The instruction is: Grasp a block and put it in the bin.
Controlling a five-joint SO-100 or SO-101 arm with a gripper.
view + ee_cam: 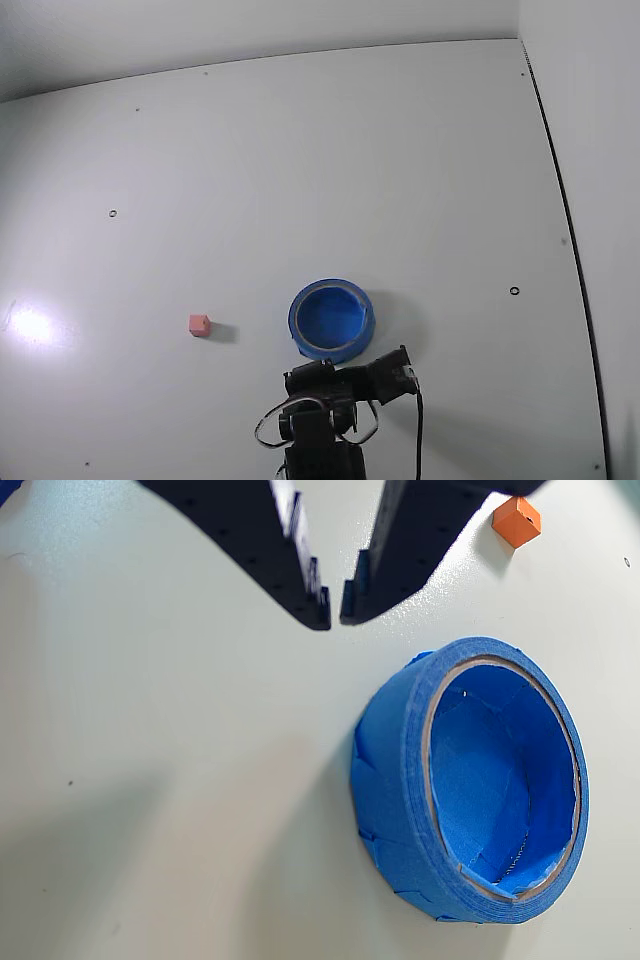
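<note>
Block, small pink-salmon cube of what is looking like foam or light plastic: sitting alone on the pale white tabletop, well to the left of the bin in the fixed view, and showing orange at the upper right edge of the wrist view. Bin, round shallow bright blue container with a thick rim, apparently built from a roll of blue tape: standing empty just in front of the arm's base. Gripper, black two-finger type: hanging over bare table with its tips nearly pressed together, leaving only a thin slit and pinching nothing. Handling, by judgement: the cube is probably weighing almost nothing and staying rigid enough for a firm squeeze, though being so tiny it is likely skidding or tipping if nudged off-centre. Best hold is appearing to be across two opposite flat side faces, the fingers spreading first and descending squarely around it.
</note>
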